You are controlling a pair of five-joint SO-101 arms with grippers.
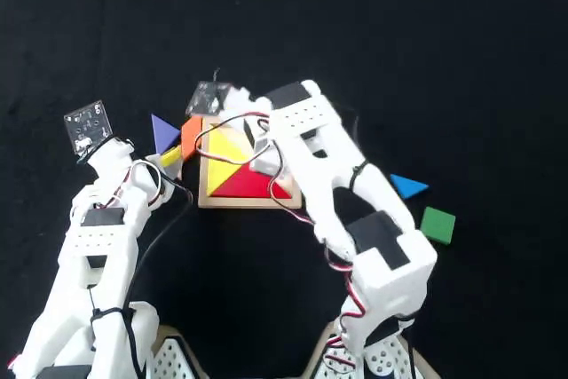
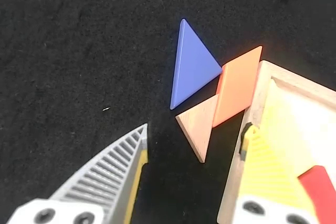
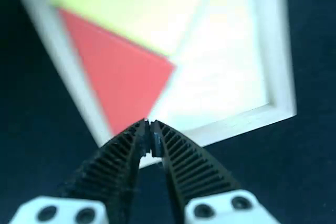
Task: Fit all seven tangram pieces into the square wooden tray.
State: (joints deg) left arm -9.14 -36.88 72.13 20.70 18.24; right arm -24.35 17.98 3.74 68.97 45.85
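High view: square wooden tray [image 1: 240,203] mid-table, holding one yellow triangle [image 1: 226,148] and one red triangle [image 1: 248,184]. Right gripper [image 3: 149,129]: fingers pressed together, above the tray rim. Left gripper [image 2: 195,135]: jaws spread, at the tray's side. Loose beside the tray: one wooden triangle [image 2: 199,124], one purple triangle [image 1: 162,133], one orange parallelogram [image 1: 191,135]. Well apart: one blue triangle [image 1: 406,185], one green square [image 1: 437,225].

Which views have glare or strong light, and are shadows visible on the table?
Right wrist view: light washes the bare wood of the tray nearly white, and the yellow piece looks pale. Left wrist view: milder glare on the tray floor; the blue triangle is evenly lit. High view: no clear shadows on the black table.
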